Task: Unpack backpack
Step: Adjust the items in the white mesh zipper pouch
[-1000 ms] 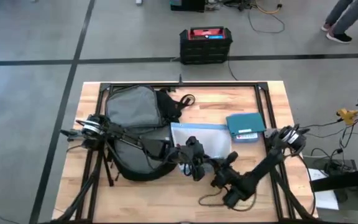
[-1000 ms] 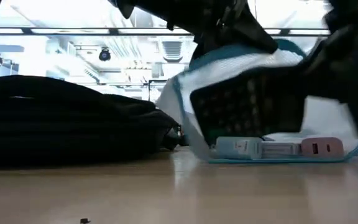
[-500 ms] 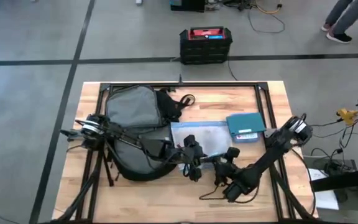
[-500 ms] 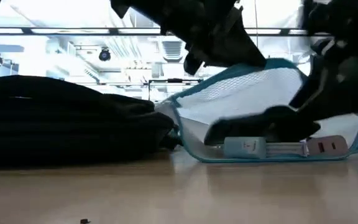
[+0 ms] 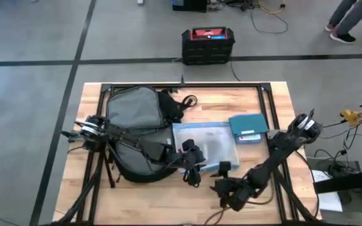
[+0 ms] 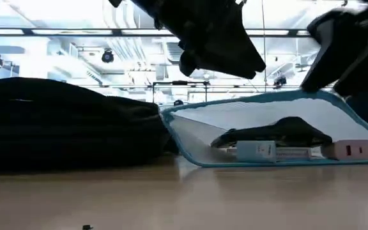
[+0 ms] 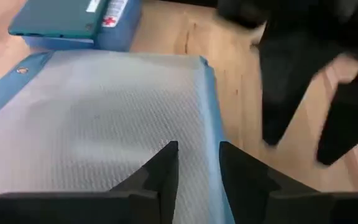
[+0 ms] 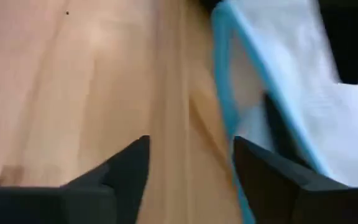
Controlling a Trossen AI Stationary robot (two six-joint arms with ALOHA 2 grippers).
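Mesh pouch (image 5: 205, 143), teal box (image 5: 248, 128), black box (image 5: 208, 45)

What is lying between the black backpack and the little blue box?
In the high view, a see-through mesh pouch with blue edging lies flat on the table between the backpack and the blue box.

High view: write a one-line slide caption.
Both grippers, left and right, hover by the mesh pouch beside the backpack.

On the table: one black backpack (image 5: 138, 129), one blue-edged mesh pouch (image 5: 205, 142), one teal first-aid box (image 5: 248, 128). Beyond its far edge, one black box with a red top (image 5: 208, 44). Two grippers.
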